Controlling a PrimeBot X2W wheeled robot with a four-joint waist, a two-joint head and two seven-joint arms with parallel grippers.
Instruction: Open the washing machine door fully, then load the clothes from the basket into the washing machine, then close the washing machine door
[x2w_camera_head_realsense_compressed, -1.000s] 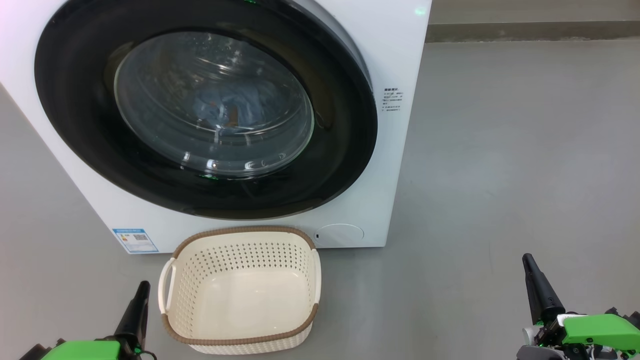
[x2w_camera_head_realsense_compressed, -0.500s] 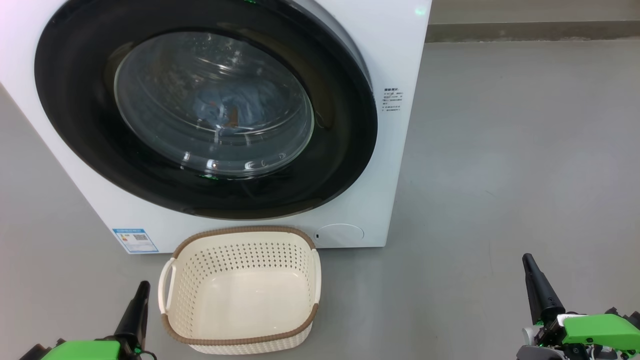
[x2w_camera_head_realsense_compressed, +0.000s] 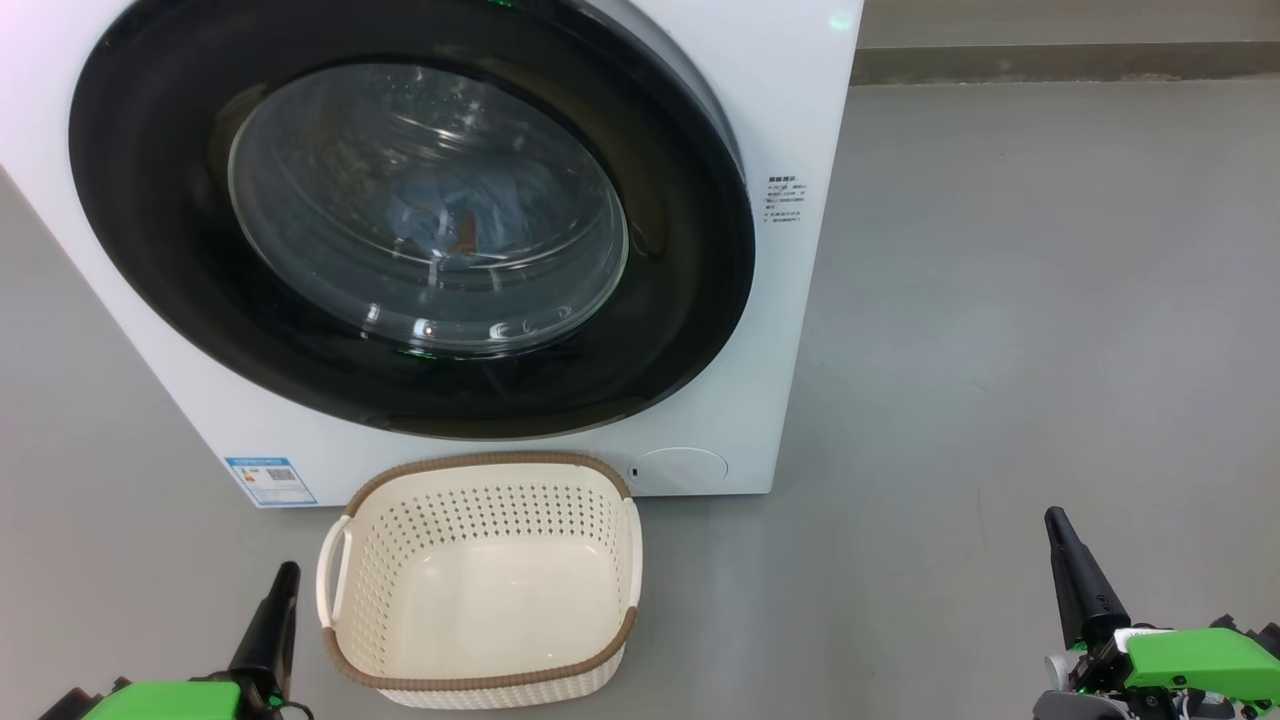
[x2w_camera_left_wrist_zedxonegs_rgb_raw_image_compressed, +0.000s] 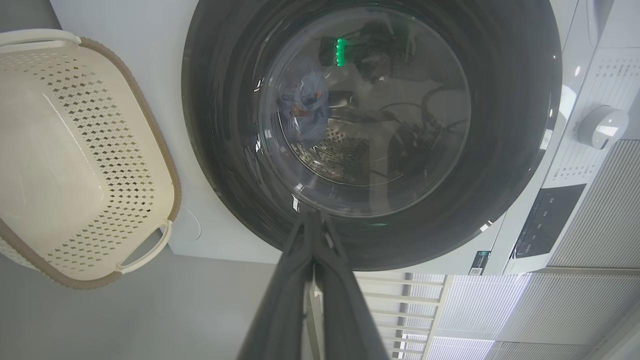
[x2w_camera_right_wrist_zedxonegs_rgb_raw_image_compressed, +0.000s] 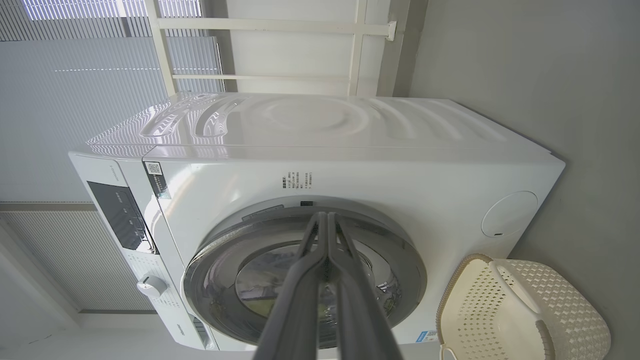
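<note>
On the smooth grey floor (x2w_camera_head_realsense_compressed: 1000, 330), the boxy white washing machine (x2w_camera_head_realsense_compressed: 790, 330) stands with its glossy black round door (x2w_camera_head_realsense_compressed: 140, 220) shut. Behind the bulging clear glass, the light blue clothes (x2w_camera_head_realsense_compressed: 470, 215) lie crumpled in the drum. The cream perforated basket (x2w_camera_head_realsense_compressed: 480, 462), with its brown woven-look rim, sits just before it. The left gripper (x2w_camera_head_realsense_compressed: 287, 575) and right gripper (x2w_camera_head_realsense_compressed: 1056, 522), slim dark fingers pressed together, hold nothing.

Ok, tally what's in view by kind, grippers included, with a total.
Big white boxy front-loading washing machine: 1
Round glossy black door, glass window: 1
Cream perforated plastic basket, brown rim, empty: 1
Light blue fabric clothes bundle behind glass: 1
Dark two-fingered grippers: 2, left gripper and right gripper
Total: 6
</note>
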